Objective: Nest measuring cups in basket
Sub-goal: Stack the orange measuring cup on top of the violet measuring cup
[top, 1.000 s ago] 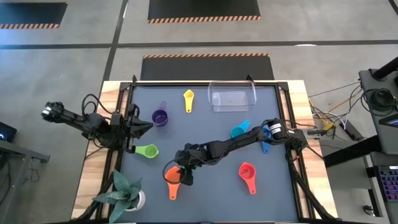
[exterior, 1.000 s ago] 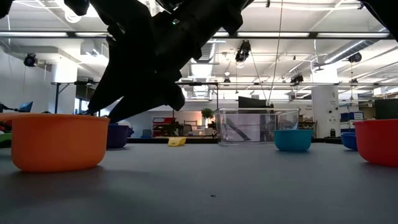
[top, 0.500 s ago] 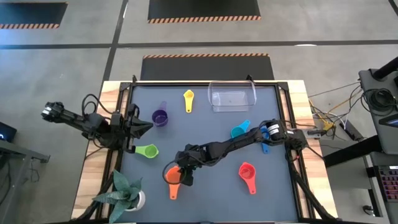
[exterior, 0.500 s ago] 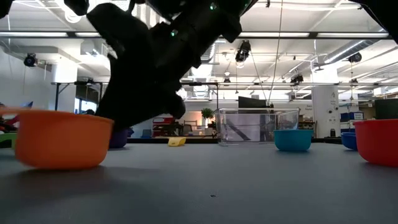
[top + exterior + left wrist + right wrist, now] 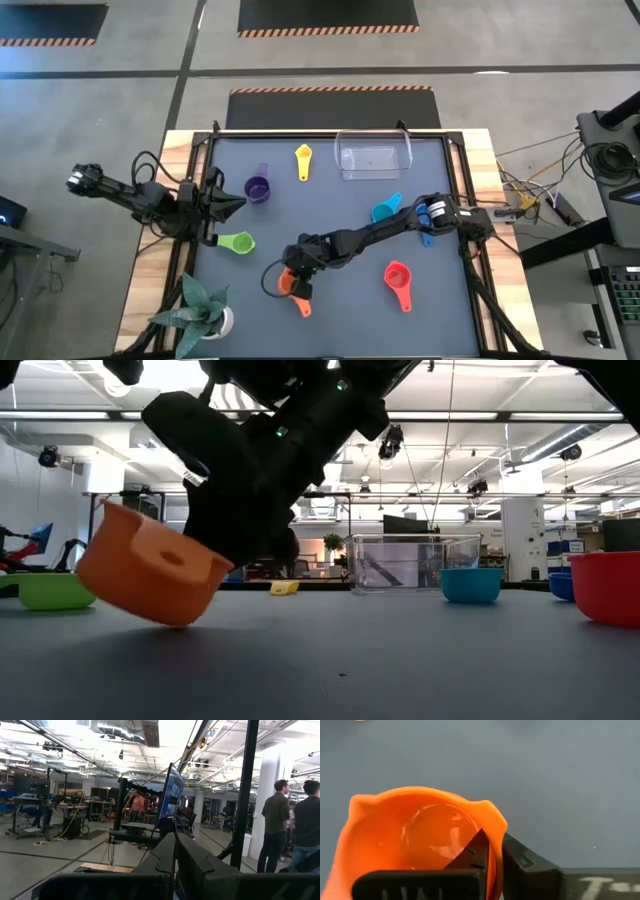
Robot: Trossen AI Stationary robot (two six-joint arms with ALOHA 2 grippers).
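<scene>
My right gripper (image 5: 297,272) reaches to the table's near middle and is shut on the orange measuring cup (image 5: 290,285), which is tipped in the low view (image 5: 150,575). My left gripper (image 5: 226,201) rests shut at the table's left side, touching nothing. The purple cup (image 5: 257,187), yellow cup (image 5: 304,160), green cup (image 5: 237,242), cyan cup (image 5: 385,208) and red cup (image 5: 398,275) stand on the table. The blue cup (image 5: 427,237) is partly hidden under my right arm. The clear basket (image 5: 374,152) stands at the far middle. My right gripper pinches the orange cup's side wall at its rim (image 5: 492,827), one finger (image 5: 476,851) inside the bowl and one (image 5: 522,862) outside. The fingers slant down from the table's right. The cup is tilted, its flat bottom (image 5: 165,560) turned down and toward the left.
A potted plant (image 5: 200,308) stands at the near left corner. Black rails run along the table's left and right edges. Bare grey mat lies between the orange cup and the basket.
My right gripper has come down a little and shut on the orange cup. The cup stood flat on the table a second ago. It is now tipped up off its base, and its handle has swung toward the right.
</scene>
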